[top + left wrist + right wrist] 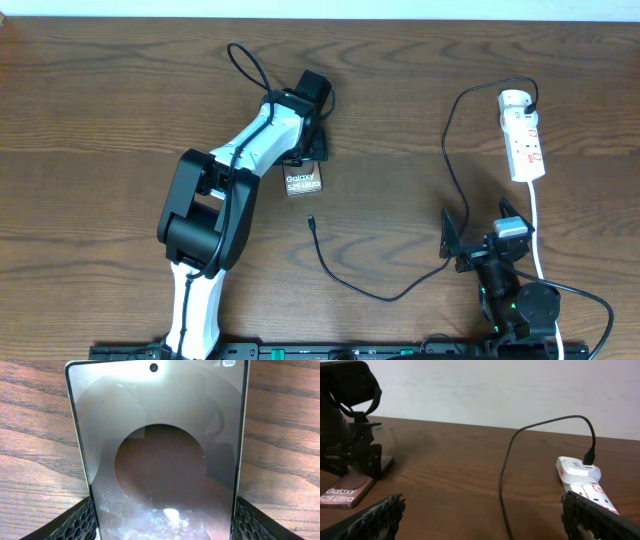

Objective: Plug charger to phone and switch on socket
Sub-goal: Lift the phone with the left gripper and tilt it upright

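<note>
Between the pads (82, 521) of the left pincer (161, 525) the phone (157, 435) lies clamped by its long edges on the desk (282, 435); best hold it steady while the right pincer (458, 246), wide and empty, fetches the charger (311, 221) tip to its left. The phone's port is hidden; on the socket (523, 140) the switch state is unreadable.

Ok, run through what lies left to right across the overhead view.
left arm → phone → right gripper → socket. The charger spans too much of the width to place.

The phone (160, 435) is glossy, the table (400, 120) grained wood.
</note>
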Robot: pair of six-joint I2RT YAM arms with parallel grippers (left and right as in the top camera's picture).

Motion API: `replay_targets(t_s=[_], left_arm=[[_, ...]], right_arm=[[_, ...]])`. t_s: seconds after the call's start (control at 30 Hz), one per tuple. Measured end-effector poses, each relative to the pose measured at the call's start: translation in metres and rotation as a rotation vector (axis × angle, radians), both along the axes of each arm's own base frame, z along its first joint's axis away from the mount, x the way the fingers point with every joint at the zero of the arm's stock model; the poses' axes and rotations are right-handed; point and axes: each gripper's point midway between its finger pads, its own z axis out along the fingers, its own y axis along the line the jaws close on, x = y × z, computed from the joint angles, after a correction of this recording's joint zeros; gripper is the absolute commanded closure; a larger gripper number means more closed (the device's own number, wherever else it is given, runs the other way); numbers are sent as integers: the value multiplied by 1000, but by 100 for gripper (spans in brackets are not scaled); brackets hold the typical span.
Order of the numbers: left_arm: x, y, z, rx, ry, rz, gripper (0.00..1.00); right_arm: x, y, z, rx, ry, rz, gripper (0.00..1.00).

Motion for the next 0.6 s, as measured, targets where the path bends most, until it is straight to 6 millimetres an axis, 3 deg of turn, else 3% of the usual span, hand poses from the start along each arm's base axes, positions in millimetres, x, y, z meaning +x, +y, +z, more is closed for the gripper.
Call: replay_targets(t_s=[0.43,0.6], left_arm=[[-11,-1,4,-20,26,-7,33],[-14,-3,12,-40,24,-12,41]], right_arm=[[0,0,0,0,0,0,1],[0,0,0,0,0,0,1]])
